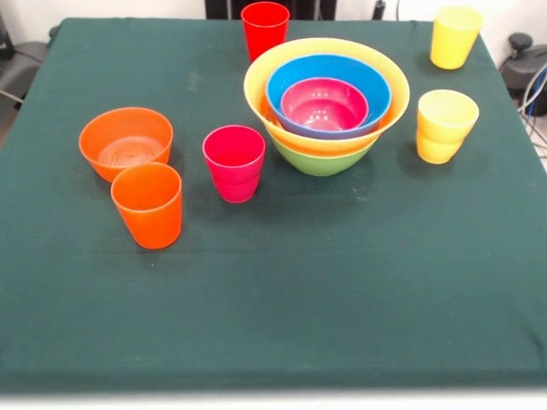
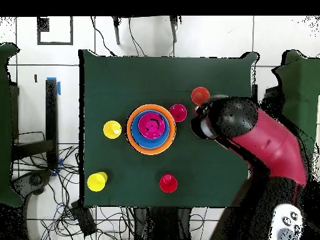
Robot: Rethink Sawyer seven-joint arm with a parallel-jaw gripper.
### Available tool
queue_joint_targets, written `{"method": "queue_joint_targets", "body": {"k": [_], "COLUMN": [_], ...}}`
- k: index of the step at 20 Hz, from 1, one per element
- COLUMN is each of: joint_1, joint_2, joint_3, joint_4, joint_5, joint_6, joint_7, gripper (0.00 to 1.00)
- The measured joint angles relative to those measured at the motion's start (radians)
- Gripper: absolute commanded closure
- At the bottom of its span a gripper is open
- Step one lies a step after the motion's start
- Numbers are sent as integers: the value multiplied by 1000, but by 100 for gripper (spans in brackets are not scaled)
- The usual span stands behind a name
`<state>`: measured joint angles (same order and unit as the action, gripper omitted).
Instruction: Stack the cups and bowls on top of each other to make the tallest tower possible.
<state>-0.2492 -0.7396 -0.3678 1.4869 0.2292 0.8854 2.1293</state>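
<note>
Tower (image 1: 326, 111) of nested bowls stands upright, mouths facing up; the tool's state cannot be told.

I've got the arm (image 2: 262, 140) over the table's (image 2: 206, 81) right side, nested bowls (image 2: 150, 128) mid-table, cups around them: two yellow (image 2: 112, 129), red (image 2: 167, 183), pink (image 2: 178, 112), orange (image 2: 200, 95).

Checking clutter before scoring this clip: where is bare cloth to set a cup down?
The whole near strip of the green table in the front view, below the orange cup, is bare. Crowded: around the tower, hemmed by the magenta-pink cup and yellow cup.
</note>
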Motion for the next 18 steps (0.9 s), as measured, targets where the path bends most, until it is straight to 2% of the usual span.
{"method": "queue_joint_targets", "body": {"k": [4, 5, 8, 12, 18], "joint_1": [-79, -121, -166, -221, -255], "joint_2": [-22, -31, -33, -24, -1], "joint_3": [31, 54, 87, 136, 186], "joint_4": [82, 121, 161, 208, 232], "joint_5": [-53, -79, -110, -159, -221], "joint_6": [-33, -39, -55, -101, -153], "joint_7": [-35, -59, -85, -106, -107], "gripper": [0, 0, 0, 0, 0]}}
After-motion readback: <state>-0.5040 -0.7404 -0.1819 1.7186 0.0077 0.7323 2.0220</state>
